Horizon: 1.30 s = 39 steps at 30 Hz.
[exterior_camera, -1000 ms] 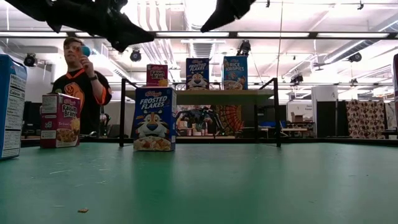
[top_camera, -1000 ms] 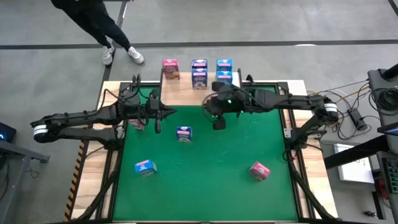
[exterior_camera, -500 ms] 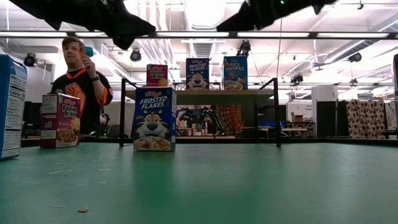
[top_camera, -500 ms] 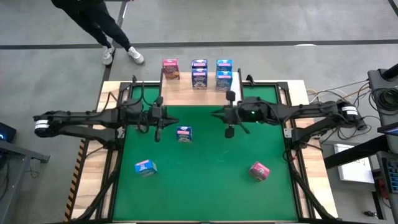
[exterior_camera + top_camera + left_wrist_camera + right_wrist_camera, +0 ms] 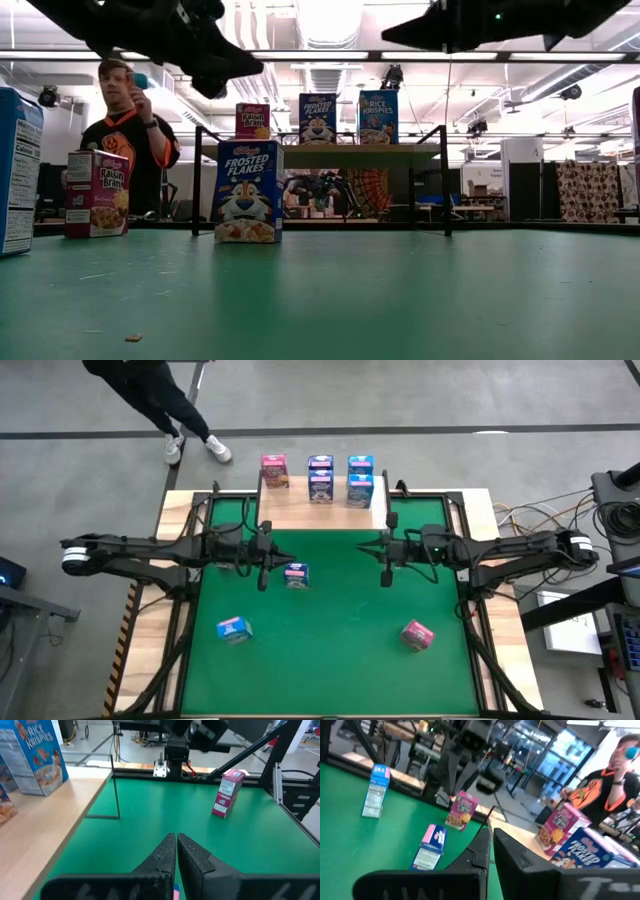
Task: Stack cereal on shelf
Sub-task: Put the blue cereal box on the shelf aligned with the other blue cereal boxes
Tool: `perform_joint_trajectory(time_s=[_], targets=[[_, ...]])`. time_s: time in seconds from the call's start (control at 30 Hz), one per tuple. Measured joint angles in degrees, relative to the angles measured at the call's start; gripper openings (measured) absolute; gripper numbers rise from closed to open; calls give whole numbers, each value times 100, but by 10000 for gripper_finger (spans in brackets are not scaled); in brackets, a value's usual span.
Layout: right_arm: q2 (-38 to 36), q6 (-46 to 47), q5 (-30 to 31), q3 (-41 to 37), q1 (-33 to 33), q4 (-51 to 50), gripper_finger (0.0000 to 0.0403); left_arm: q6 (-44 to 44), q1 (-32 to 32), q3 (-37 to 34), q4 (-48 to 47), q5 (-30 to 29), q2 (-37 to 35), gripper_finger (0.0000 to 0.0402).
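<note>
We hover with both claws pinched shut, holding nothing. The blue cereal box [image 5: 295, 574] stands upright on the green mat [image 5: 340, 650] near the shelf [image 5: 320, 508], just beside our left gripper [image 5: 263, 570]; the right gripper [image 5: 386, 567] hangs well apart.

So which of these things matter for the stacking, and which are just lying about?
Job: shelf; Rice Krispies box on it; Frosted Flakes box, blue box, pink box loose on the mat.
Lying about: cables; person beyond the table.
</note>
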Motion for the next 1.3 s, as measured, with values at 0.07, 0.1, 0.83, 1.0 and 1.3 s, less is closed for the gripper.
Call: perform_joint_trajectory(time_s=[0.07, 0.1, 0.83, 1.0, 1.3], targets=[[-149, -5, 0, -101, 0, 4, 12, -20, -7, 0, 60, 1, 78, 0], [-222, -17, -10, -144, 0, -7, 12, -27, -7, 2, 78, 0, 97, 0], [-1079, -334, -603, -873, 0, 603, 12, -14, -559, 1191, -1369, -7, 492, 0], [-1079, -332, -603, -873, 0, 601, 12, 13, -722, 1741, -2560, -39, 826, 0], [-1079, -321, -601, -873, 0, 599, 12, -270, -822, 2024, -3290, -58, 1369, 0]])
